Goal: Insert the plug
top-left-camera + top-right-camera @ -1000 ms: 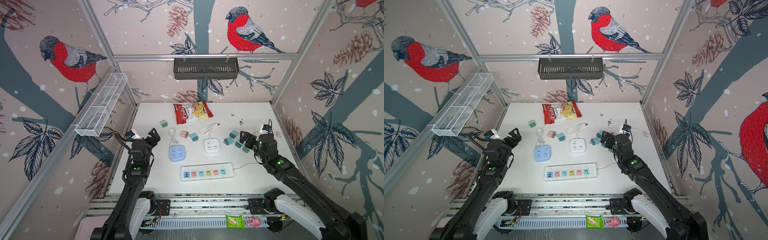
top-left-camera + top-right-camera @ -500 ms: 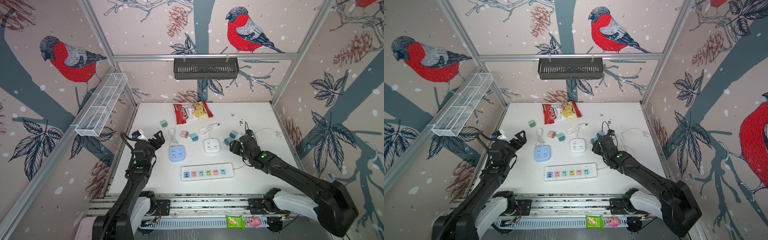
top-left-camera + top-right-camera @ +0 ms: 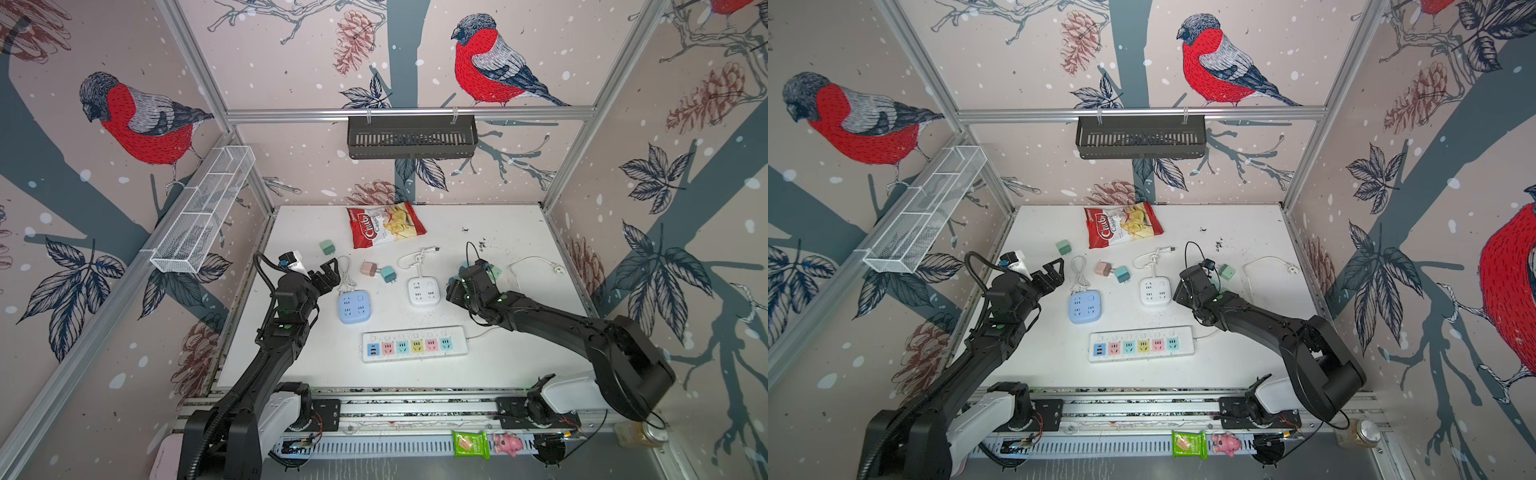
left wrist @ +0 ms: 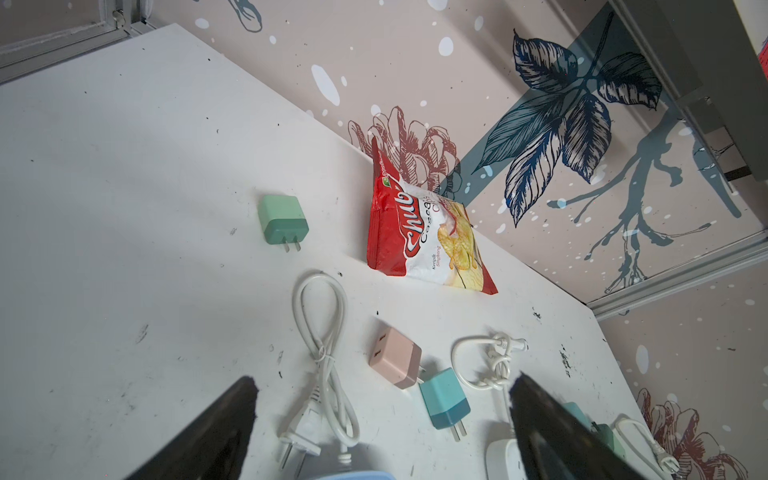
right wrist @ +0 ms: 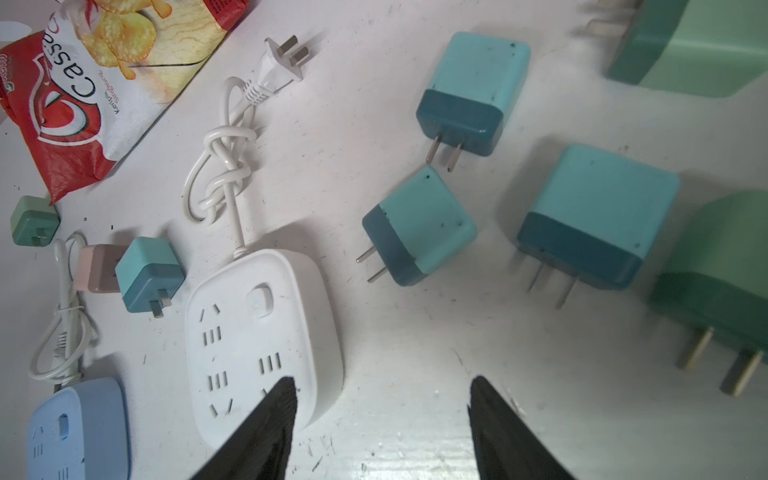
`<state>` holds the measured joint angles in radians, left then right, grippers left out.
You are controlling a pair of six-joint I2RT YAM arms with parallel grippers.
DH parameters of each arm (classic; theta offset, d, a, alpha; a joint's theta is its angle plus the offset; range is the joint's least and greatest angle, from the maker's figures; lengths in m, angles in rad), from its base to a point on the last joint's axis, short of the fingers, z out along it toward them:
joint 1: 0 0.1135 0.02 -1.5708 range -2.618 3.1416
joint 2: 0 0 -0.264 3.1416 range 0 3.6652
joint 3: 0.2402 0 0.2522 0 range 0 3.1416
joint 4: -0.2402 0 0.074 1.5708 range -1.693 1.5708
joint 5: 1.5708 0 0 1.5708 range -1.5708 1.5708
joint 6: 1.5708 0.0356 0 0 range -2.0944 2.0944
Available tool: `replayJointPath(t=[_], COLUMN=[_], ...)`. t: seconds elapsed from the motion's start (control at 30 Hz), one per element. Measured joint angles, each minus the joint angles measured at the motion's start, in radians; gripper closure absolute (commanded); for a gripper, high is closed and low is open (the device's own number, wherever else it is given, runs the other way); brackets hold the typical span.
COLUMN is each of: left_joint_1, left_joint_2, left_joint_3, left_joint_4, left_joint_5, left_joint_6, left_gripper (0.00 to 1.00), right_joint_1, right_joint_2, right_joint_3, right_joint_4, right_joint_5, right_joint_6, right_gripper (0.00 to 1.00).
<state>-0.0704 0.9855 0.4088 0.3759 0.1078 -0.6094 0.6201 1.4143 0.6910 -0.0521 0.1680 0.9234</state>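
Here, boxy teal plugs (image 5: 419,224) lie beside a rounded white plastic socket (image 5: 257,332).

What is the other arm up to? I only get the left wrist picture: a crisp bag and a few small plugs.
Observer: The right gripper hangs open and empty beside the white socket cube.
Operator: Any plugs near it?
Observer: Three teal plugs lie loose just ahead of it.
Operator: Where would one go?
Observer: Perhaps the long power strip, seen in both top views, its coloured sockets all empty.
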Motion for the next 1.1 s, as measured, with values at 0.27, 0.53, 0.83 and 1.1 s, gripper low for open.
replayJointPath(t=[0.27, 0.53, 0.83, 1.1], left_joint_1=[-0.037, -0.112, -0.149, -0.158], left_joint_2=[-0.007, -0.254, -0.543, -0.518], left_joint_3=[0.031, 0.043, -0.042, -0.142], left_joint_4=[-0.05, -0.493, -0.849, -0.833], left_joint_5=[-0.019, -0.142, -0.071, 0.023], left_joint_6=[0.006, -0.284, -0.513, -0.533], left_gripper=[0.07, 0.11, 0.04, 0.03], right_joint_1=[0.134, 0.349, 0.566, 0.615], right_joint_2=[-0.169, -0.401, -0.552, -0.443], right_joint_3=[-0.07, -0.213, -0.341, -0.364], right_joint_4=[-0.054, -0.243, -0.32, -0.243], right_joint_5=[0.078, 0.123, 0.129, 0.119], right_joint_6=[0.031, 0.127, 0.259, 0.291], right_gripper=[0.28, 0.27, 0.23, 0.22])
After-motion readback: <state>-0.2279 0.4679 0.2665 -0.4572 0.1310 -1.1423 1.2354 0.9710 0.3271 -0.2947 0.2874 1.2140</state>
